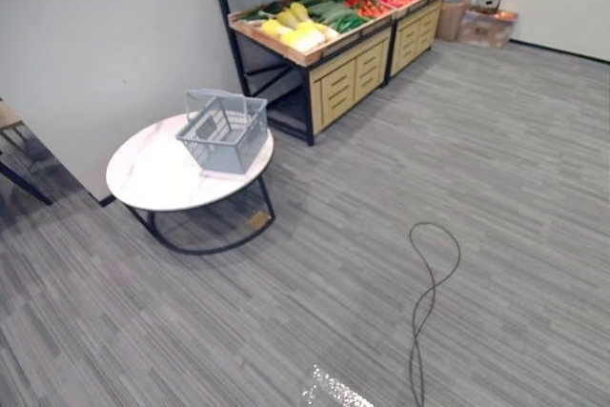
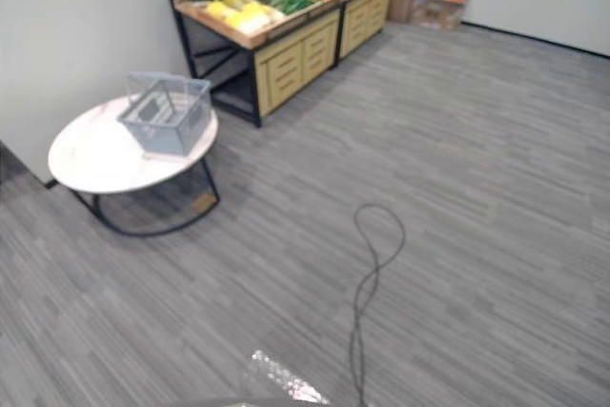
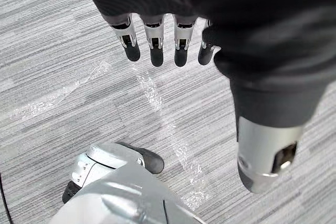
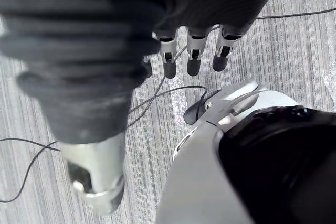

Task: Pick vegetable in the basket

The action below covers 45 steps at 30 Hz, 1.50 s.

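A grey plastic basket [image 1: 225, 131] with its handle up stands on a round white table [image 1: 152, 178] to the left, and nothing shows inside it. Vegetables [image 1: 307, 21] in yellow, green and red lie in a wooden display stand [image 1: 353, 54] against the far wall. My left hand [image 3: 157, 43] hangs over the grey carpet with straight fingers and holds nothing. My right hand [image 4: 191, 51] also hangs down over the floor, fingers relaxed and empty. Both hands are far from the basket and the stand.
Cardboard boxes [image 1: 486, 24] sit in the far right corner beyond the stand. A white wall [image 1: 105, 35] runs behind the table. Grey striped carpet [image 1: 496, 169] stretches wide between me and the stand.
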{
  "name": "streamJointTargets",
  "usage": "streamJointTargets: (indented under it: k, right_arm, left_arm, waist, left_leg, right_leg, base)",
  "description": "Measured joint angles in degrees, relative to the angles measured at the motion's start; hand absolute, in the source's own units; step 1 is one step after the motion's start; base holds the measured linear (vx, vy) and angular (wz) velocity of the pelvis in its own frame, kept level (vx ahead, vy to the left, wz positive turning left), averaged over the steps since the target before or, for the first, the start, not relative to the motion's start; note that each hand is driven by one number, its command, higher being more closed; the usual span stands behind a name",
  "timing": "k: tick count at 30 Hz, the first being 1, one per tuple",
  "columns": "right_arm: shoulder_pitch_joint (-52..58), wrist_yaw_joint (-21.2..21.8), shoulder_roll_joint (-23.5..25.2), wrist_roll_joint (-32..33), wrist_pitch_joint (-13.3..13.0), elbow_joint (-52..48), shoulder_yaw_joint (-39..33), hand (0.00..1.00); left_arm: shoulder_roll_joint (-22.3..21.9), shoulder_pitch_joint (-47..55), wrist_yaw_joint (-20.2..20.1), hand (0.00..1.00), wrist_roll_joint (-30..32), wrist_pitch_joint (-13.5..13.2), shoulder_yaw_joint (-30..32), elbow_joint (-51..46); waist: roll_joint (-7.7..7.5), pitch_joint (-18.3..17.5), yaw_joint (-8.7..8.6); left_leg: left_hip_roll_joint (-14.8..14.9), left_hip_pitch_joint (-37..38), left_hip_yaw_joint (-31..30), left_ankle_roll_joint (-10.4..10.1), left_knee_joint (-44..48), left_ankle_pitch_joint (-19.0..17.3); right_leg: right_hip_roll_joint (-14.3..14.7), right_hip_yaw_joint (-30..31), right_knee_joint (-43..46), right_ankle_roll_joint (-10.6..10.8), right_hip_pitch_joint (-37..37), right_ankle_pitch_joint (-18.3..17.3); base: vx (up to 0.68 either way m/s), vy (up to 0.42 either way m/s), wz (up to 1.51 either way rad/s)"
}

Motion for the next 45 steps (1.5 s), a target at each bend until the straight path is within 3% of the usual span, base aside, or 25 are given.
streamJointTargets:
  k: [1,2,6,15,18,19,20,22,24,26,27,29,30,33,35,36,37,38,39,40,41,42,43,44,45]
  right_arm:
    - [0.0,0.2,0.2,0.0,-0.5,0.0,0.0,0.0]
    - [0.0,0.2,0.3,0.0,-0.6,0.0,0.0,0.0]
    - [0.1,0.2,0.4,0.0,-0.8,0.0,0.1,0.0]
    - [0.0,-0.4,0.2,-0.5,-0.8,-0.2,2.1,0.0]
    - [0.0,-0.4,0.2,-2.4,-0.7,-0.3,2.2,0.0]
    - [0.0,-0.4,0.4,-2.5,-0.5,-0.3,2.2,0.0]
    - [0.0,-0.5,0.2,-2.5,-0.1,-0.3,2.2,0.0]
    - [-0.1,-0.6,-0.4,-3.2,0.7,-0.2,2.1,0.0]
    - [0.4,-0.6,-0.9,-4.6,1.2,-0.1,2.0,0.0]
    - [0.5,-0.6,-2.0,-5.6,1.8,-0.1,1.9,0.0]
    - [0.5,-0.5,-2.8,-7.1,2.1,-0.1,2.0,0.0]
    - [0.5,-0.4,-3.2,-9.1,2.3,-0.1,2.0,0.0]
    - [0.2,-0.1,-3.9,-9.2,2.6,0.0,1.8,0.0]
    - [-0.1,0.5,-3.2,-9.2,2.5,0.2,0.8,0.0]
    - [-1.0,0.5,-2.4,-9.1,1.9,1.8,-0.2,0.0]
    - [-1.6,0.6,-2.3,-8.9,1.2,2.4,-0.2,0.0]
    - [-1.5,0.6,-2.2,-8.9,0.7,2.6,-0.2,0.0]
    - [-1.6,0.6,-2.3,-8.9,0.5,2.8,-0.1,0.0]
    - [-1.3,0.8,-2.4,-8.8,-0.3,2.8,0.0,0.0]
    - [-1.0,2.2,-1.7,-8.5,-1.6,1.5,0.8,0.0]
    - [-0.2,2.5,-1.2,-7.6,-2.2,0.0,1.9,0.0]
    - [0.3,2.5,-1.1,-6.4,-2.6,-0.6,2.8,0.0]
    - [0.3,2.6,-0.6,-5.5,-2.9,-1.4,5.1,0.0]
    - [0.5,1.6,-1.2,-4.7,-3.1,-2.4,6.1,0.0]
    - [0.7,1.6,-1.8,-4.1,-3.4,-2.4,6.6,0.0]
  left_arm:
    - [0.0,0.0,0.6,0.0,0.0,-0.4,0.3,0.0]
    - [0.0,0.0,0.8,0.0,0.0,-0.5,0.4,0.0]
    - [0.0,0.0,0.4,0.0,0.4,-0.9,0.4,0.0]
    - [0.5,0.0,-1.9,0.0,0.9,0.8,0.3,-0.4]
    - [0.9,-1.0,-2.3,0.0,0.7,1.6,0.1,-0.8]
    - [1.2,-1.8,-2.5,0.0,-0.1,1.5,0.2,-0.8]
    - [1.1,-2.3,-2.4,0.0,-2.4,1.5,0.3,-0.7]
    - [0.6,-2.3,-2.1,0.0,-4.5,1.6,0.3,-0.4]
    - [0.1,-2.2,-2.2,0.0,-4.3,1.6,0.3,-0.4]
    - [-1.1,-1.6,-2.8,0.0,-4.2,1.6,0.4,-0.4]
    - [-1.8,-0.9,-3.6,0.0,-4.4,1.6,0.5,-0.3]
    - [-3.5,0.6,-4.8,0.0,-4.5,2.1,2.2,-0.3]
    - [-4.0,0.9,-5.8,0.0,-4.6,2.5,2.6,0.6]
    - [-4.0,0.7,-7.5,0.0,-6.0,3.3,3.5,1.3]
    - [-4.1,2.0,-7.7,0.0,-6.2,3.8,6.5,1.5]
    - [-4.1,2.7,-7.5,0.0,-5.7,4.6,7.6,1.6]
    - [-4.6,2.6,-7.0,0.0,-5.4,6.0,7.7,1.7]
    - [-4.8,2.8,-6.8,0.0,-4.6,6.5,8.0,1.9]
    - [-4.6,3.3,-6.6,0.0,-2.8,7.2,7.6,2.0]
    - [-3.1,4.6,-6.2,0.0,0.0,7.1,6.8,1.7]
    - [-1.7,4.2,-5.4,0.0,1.2,7.0,6.3,1.6]
    - [-0.9,4.1,-5.1,0.0,1.3,6.9,5.7,1.3]
    - [0.2,4.1,-4.8,0.0,1.6,6.0,4.3,0.1]
    - [0.0,3.4,-4.3,0.0,2.1,5.4,3.3,-1.7]
    - [-0.2,3.2,-4.1,0.0,2.8,4.9,2.5,-2.4]
  waist:
    - [-0.69,0.3,0.06]
    - [-0.08,0.3,0.07]
    - [-0.67,0.7,0.08]
    - [-0.84,1.0,0.05]
    - [-0.63,1.7,0.05]
    - [-1.56,3.3,0.01]
    - [-1.35,4.8,0.19]
    - [-0.92,6.2,-0.13]
    - [-0.17,6.4,-0.1]
    - [1.86,6.7,0.06]
    - [3.36,6.8,0.2]
    - [4.36,6.9,0.81]
    - [5.98,6.9,1.68]
    - [5.23,8.9,2.27]
    - [3.14,8.0,3.32]
    - [2.16,7.7,3.02]
    - [1.22,6.4,3.29]
    - [1.43,5.7,3.64]
    - [0.92,4.4,3.58]
    - [-2.15,2.5,2.89]
    - [-3.23,2.2,2.64]
    - [-4.1,2.0,2.63]
    - [-4.02,0.6,3.24]
    - [-2.41,0.1,2.57]
    - [-1.59,0.3,2.22]
  left_leg:
    - [0.0,0.3,-0.1,0.0,0.0,0.0]
    - [0.0,0.4,-0.1,0.0,0.1,0.0]
    - [0.0,0.8,-0.1,0.1,0.1,0.1]
    - [0.0,0.1,0.1,-0.4,1.4,-0.3]
    - [1.4,-7.4,3.1,-2.9,14.6,-5.3]
    - [2.0,-10.3,5.8,-3.9,21.8,-5.8]
    - [3.7,-13.5,9.2,-4.1,28.3,-7.5]
    - [6.1,-15.9,12.3,-2.9,30.0,-9.8]
    - [5.8,-16.9,12.4,-2.9,23.1,-7.2]
    - [6.2,-17.9,11.6,-3.5,15.2,-3.0]
    - [7.0,-19.5,10.2,-4.2,13.8,-0.8]
    - [7.5,-20.5,10.7,-4.8,16.7,1.7]
    - [7.9,-21.4,11.1,-3.8,20.2,0.6]
    - [7.9,-22.9,11.6,0.4,29.9,-6.4]
    - [7.6,-24.7,14.1,2.1,37.7,-11.4]
    - [7.6,-26.9,14.4,4.5,45.2,-15.8]
    - [7.4,-28.6,15.4,5.8,50.9,-19.9]
    - [7.1,-29.1,16.0,6.0,52.1,-21.3]
    - [5.4,-28.9,16.8,5.9,51.3,-22.6]
    - [1.6,-27.4,19.2,6.1,47.9,-22.7]
    - [0.1,-25.5,20.1,6.1,45.5,-22.7]
    - [-1.0,-24.4,20.6,6.0,43.5,-22.5]
    - [-3.2,-22.4,21.1,6.0,38.0,-21.1]
    - [-3.9,-19.0,20.3,6.5,31.4,-18.2]
    - [-4.4,-16.9,20.0,6.7,27.4,-16.5]
  right_leg:
    - [0.0,-0.1,0.0,0.0,0.3,0.0]
    - [0.0,-0.1,0.0,0.0,0.5,0.0]
    - [-0.1,-0.3,0.3,0.0,0.7,0.0]
    - [-0.3,-0.3,0.7,-0.2,0.6,-0.2]
    - [-0.8,-1.0,3.1,-1.3,-1.2,-2.1]
    - [-1.6,-1.5,4.3,-1.7,-1.1,-2.9]
    - [-2.2,-1.6,5.9,-1.8,-0.9,-3.8]
    - [-3.1,-1.9,7.0,-1.2,0.0,-4.9]
    - [-4.8,-2.0,7.5,-0.1,0.7,-5.9]
    - [-5.4,-1.5,7.0,0.7,1.7,-6.6]
    - [-5.4,-0.9,6.0,1.0,2.6,-6.8]
    - [-6.3,0.9,4.7,1.6,3.8,-7.3]
    - [-6.1,0.7,7.2,1.4,3.5,-7.5]
    - [-7.9,-0.1,17.7,1.4,3.3,-11.9]
    - [-11.9,-0.3,31.2,4.4,-1.7,-18.7]
    - [-14.6,0.8,38.1,6.6,-4.1,-23.4]
    - [-16.6,2.1,39.7,11.3,-4.4,-28.4]
    - [-17.7,2.1,40.0,13.1,-4.4,-29.3]
    - [-19.9,1.4,45.2,13.0,-6.0,-29.4]
    - [-24.7,0.5,62.2,10.4,-11.0,-27.5]
    - [-26.1,-1.5,70.0,5.3,-12.0,-23.7]
    - [-25.9,-3.2,71.7,2.7,-12.0,-18.4]
    - [-24.5,-4.2,67.9,-0.1,-11.9,-8.9]
    - [-23.0,-4.5,65.2,0.7,-11.5,-1.8]
    - [-22.8,-4.4,65.3,1.0,-12.0,2.8]
  base:
    - [-0.04,-0.023,0.04]
    - [-0.04,-0.019,0.02]
    - [-0.05,-0.017,0.01]
    - [-0.01,-0.007,0.01]
    - [-0.03,-0.015,0.15]
    - [-0.06,0.006,0.25]
    - [-0.05,0.006,0.22]
    - [0.01,0.028,0.18]
    - [0.05,0.107,0.1]
    - [0.05,0.179,-0.08]
    - [0.12,0.282,-0.29]
    - [0.19,0.304,-0.39]
    - [0.28,0.262,-0.2]
    - [0.28,0.235,-0.02]
    - [0.19,0.202,-0.18]
    - [0.18,0.256,-0.18]
    - [0.14,0.215,-0.17]
    - [0.17,0.24,-0.2]
    - [0.22,0.16,-0.08]
    - [0.27,0.164,0.07]
    - [0.25,0.068,0.14]
    - [0.25,0.016,0.0]
    - [0.31,0.066,0.05]
    - [0.32,0.091,0.11]
    - [0.31,0.129,0.29]
